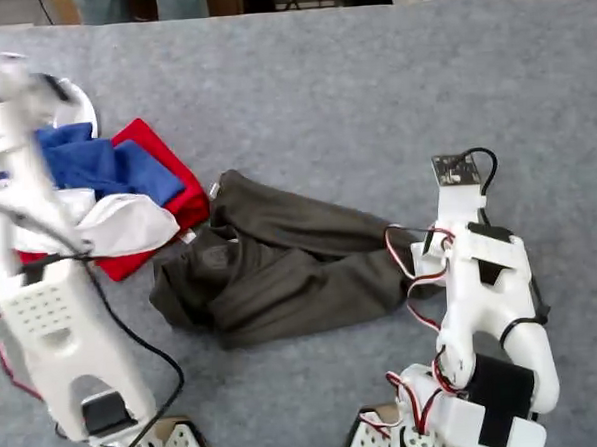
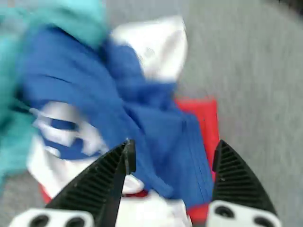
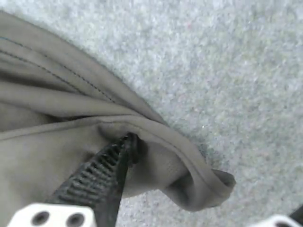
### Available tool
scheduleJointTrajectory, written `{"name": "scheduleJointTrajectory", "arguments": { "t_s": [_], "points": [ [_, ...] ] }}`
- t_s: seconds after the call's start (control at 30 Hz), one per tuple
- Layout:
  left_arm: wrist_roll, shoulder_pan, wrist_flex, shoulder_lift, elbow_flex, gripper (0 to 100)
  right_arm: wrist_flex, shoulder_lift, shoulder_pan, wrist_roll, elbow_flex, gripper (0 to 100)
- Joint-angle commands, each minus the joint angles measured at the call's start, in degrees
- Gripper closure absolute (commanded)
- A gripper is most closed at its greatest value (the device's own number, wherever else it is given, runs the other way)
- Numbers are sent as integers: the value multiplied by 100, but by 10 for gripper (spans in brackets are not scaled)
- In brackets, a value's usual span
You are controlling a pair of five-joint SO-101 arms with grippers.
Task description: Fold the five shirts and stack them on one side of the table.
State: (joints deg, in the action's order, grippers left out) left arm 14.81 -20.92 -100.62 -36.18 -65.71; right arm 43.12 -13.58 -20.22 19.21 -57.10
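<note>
Plainly, olive shirt (image 1: 291,269) carries unreadable tag (image 1: 215,191).

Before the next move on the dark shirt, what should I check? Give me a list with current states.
1. Right gripper open: ok, jaws apart at the edge of the dark shirt.
2. Cloth clamped: not ok, one finger sits against a fold and nothing is pinched yet.
3. Left gripper open: ok, above the blue shirt.
4. Dark shirt spread flat: not ok, it is bunched and creased.
5. All five shirts in sight: ok, with the red shirt, white shirt and teal shirt in a loose heap.
6. Bare table for folding: ok, beyond the dark shirt.
</note>
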Motion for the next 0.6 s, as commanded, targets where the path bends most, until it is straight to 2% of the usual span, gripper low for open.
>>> {"name": "scheduleJointTrajectory", "arguments": {
  "t_s": [0.0, 0.13, 0.3, 0.37, 0.47, 0.57],
  "points": [
    [62, 910, 158, 123, 1367, 721, -53, -13, 79, 9, -40, 443],
    [62, 1508, 1222, -457, 2431, 721, -53, -13, 79, 9, -40, 443],
    [62, 1516, 1785, -1327, 2651, 727, -53, -4, 79, 9, -66, 443],
    [44, 1411, 1820, -1565, 2554, 778, -132, -4, 79, 9, -110, 443],
    [35, 980, 1662, -1618, 2026, 971, -193, -4, 79, 9, -154, 443],
    [35, 435, 1116, -1582, 1226, 955, -211, -4, 79, 9, -154, 443]
  ]
}}
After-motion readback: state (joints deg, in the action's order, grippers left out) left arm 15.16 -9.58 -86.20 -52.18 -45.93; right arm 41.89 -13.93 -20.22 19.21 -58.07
